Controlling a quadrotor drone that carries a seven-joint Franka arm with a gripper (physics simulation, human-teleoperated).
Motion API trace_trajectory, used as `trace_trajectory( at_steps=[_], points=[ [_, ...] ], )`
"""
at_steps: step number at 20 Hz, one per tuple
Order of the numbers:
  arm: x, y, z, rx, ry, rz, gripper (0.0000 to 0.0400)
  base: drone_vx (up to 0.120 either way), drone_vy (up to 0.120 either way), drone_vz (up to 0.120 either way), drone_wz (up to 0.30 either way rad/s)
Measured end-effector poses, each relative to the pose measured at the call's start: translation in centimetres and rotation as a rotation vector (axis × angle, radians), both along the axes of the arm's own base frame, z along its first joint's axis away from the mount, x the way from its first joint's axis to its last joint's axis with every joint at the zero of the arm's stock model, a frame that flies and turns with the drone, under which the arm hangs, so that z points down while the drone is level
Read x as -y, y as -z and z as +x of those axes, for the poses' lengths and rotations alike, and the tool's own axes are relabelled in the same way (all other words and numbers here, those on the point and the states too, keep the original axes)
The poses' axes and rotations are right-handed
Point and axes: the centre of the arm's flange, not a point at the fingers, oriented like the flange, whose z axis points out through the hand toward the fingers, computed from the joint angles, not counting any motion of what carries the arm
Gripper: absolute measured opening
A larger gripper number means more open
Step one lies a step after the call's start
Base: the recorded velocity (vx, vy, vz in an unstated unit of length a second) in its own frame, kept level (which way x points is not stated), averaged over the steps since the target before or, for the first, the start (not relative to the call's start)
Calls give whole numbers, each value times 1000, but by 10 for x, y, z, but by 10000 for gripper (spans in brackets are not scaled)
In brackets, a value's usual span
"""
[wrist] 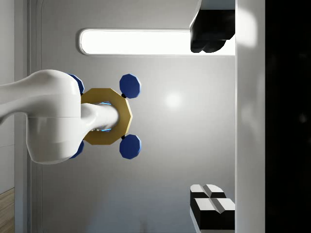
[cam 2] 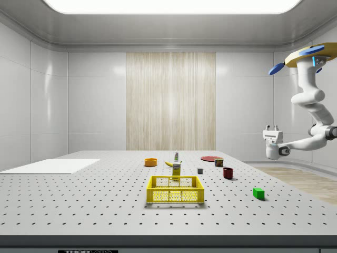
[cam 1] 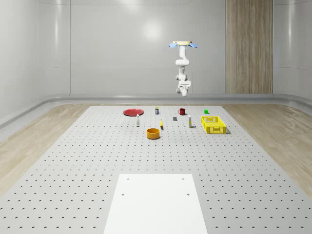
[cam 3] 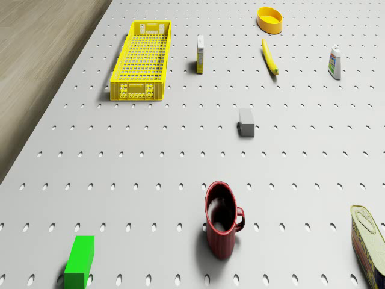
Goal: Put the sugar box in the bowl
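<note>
The sugar box point(cam 3: 200, 54), a slim white and yellow carton, stands upright on the table beside the yellow crate point(cam 3: 141, 59); it also shows as the sugar box point(cam 1: 188, 122) and the sugar box point(cam 2: 176, 169). The orange bowl point(cam 1: 153, 133) point(cam 2: 151, 162) point(cam 3: 270, 19) sits apart from it, past a banana point(cam 3: 270, 57). My drone point(cam 1: 183, 44) point(cam 2: 305, 55) hovers high over the table's far edge, about above the red mug. The gripper point(cam 1: 184, 86) point(cam 2: 272, 128) point(wrist: 211, 119) hangs far above the table, turned up toward the drone, open and holding nothing.
On the table are a red mug point(cam 3: 221, 218), a green block point(cam 3: 80, 260), a grey block point(cam 3: 246, 121), a tin can point(cam 3: 368, 241), a small bottle point(cam 3: 335, 62) and a red plate point(cam 1: 131, 112). A white sheet point(cam 1: 156, 202) lies at the near end.
</note>
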Motion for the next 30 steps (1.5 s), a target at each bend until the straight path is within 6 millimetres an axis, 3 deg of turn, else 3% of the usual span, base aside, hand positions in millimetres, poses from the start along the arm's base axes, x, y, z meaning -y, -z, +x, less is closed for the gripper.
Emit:
trace_trajectory(
  at_steps=[19, 30],
  points=[
    [0, -5, -1, 15, 0, -2, 400, 0, 0, 0, 0],
    [-1, -5, -2, 23, 0, -12, 400, 120, 0, 0, 0]
  ],
)
